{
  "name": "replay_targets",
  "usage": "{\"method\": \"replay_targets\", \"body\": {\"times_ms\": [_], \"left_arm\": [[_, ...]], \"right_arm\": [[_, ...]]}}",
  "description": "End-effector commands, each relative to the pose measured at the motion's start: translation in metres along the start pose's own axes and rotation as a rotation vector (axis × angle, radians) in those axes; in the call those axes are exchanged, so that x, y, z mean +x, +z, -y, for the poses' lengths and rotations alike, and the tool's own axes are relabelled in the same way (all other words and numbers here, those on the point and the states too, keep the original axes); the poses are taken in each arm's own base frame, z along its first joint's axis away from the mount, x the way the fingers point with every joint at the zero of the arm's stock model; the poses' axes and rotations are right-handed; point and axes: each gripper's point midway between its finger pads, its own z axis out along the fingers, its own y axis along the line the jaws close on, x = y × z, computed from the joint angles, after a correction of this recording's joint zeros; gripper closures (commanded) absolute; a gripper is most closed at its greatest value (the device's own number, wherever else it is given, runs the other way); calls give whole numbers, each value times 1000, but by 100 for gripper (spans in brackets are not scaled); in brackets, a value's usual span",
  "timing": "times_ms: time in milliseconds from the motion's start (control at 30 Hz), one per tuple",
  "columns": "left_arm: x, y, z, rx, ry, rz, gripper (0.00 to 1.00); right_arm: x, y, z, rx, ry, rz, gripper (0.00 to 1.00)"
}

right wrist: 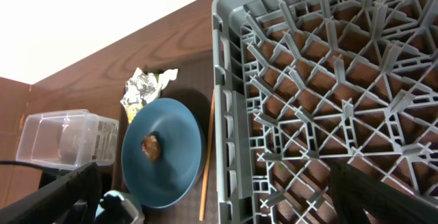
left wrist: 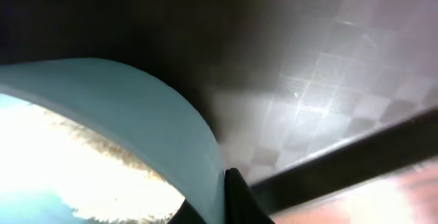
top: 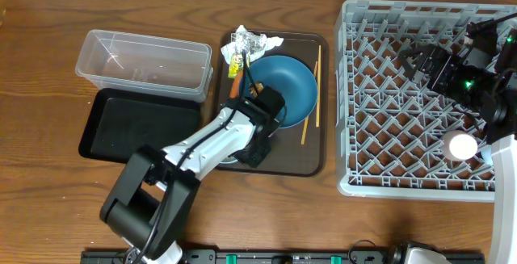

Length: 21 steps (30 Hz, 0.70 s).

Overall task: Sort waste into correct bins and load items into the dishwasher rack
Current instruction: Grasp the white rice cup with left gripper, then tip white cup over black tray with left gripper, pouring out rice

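The dark blue plate rests on the brown serving tray with a small brown food lump in it. My left gripper is at the rim of a light blue bowl in front of the plate. In the left wrist view the blue rim sits between my dark fingers, which are shut on it. A crumpled white wrapper and an orange carrot lie at the tray's back left. Chopsticks lie right of the plate. My right gripper hovers open and empty over the grey rack, its fingers wide apart.
A clear tub stands left of the serving tray, with a shallow black tray in front of it. A small cup sits in the rack's right front part. The rack wall stands close beside the chopsticks.
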Motion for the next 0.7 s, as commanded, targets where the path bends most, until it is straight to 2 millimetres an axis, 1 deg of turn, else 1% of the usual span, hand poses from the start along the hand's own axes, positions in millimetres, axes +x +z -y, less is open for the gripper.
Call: {"method": "replay_targets", "body": {"times_ms": [0,100,200,333,433,567,667], "left_arm": [[-11,-35,-3,0,-21,112,94],[-15,-63,-10,-3,-62,206,94],[-14,-89,-25,-9,-140,293,94],[-7,-112,-49,7,-274,369,94],[-6,-127,-61,121,-359,437,94],[-7,-144,-82,336,-483,539,94],[-6,-156,-97,474,-533,625,94]], "right_arm": [[-2,0,-3,-1,-3,4,2],[-2,0,-3,-1,-3,5,2],[-2,0,-3,-1,-3,5,1],[-2,0,-3,-1,-3,4,1],[-2,0,-3,-1,-3,4,1],[-1,0,-3,0,-1,0,1],[0,0,-2,1,1,-3,1]]}}
